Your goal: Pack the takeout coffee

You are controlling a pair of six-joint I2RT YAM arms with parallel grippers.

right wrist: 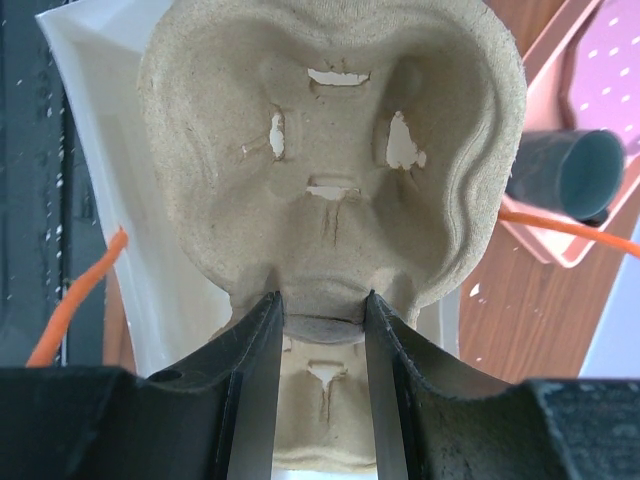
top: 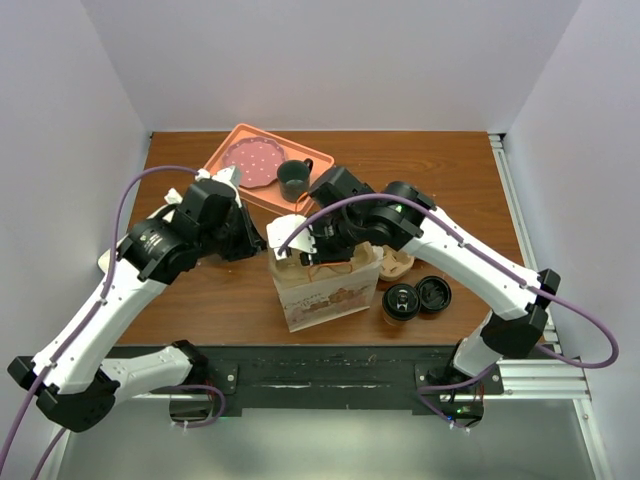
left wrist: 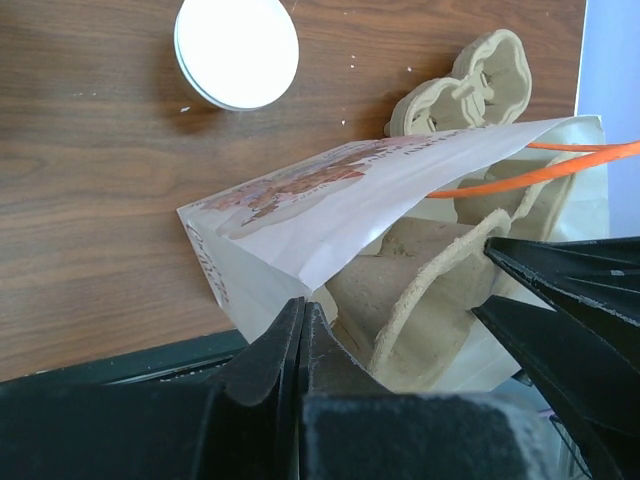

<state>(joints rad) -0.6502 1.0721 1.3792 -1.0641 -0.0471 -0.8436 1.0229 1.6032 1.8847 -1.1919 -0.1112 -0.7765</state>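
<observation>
The takeout coffee (top: pixel 400 301), a tan cup with a black lid, stands on the table right of the paper bag (top: pixel 325 287); neither wrist view shows it. My left gripper (top: pixel 268 243) is shut on the bag's left rim (left wrist: pixel 303 305) and holds its mouth apart. My right gripper (top: pixel 318 248) is shut on the centre ridge of a pulp cup carrier (right wrist: pixel 330 150), its jaws on either side of the ridge (right wrist: pixel 322 312). The carrier hangs partly inside the bag (left wrist: pixel 440 290). The bag's orange handles (left wrist: pixel 560 160) lie across the opening.
A second pulp carrier (top: pixel 396 262) lies right of the bag, with a loose black lid (top: pixel 434 293) beside the coffee. At the back a pink tray (top: pixel 262 190) holds a dotted plate (top: pixel 250 160) and a dark green mug (top: pixel 293 178). A white round lid (left wrist: pixel 236 50) sits left.
</observation>
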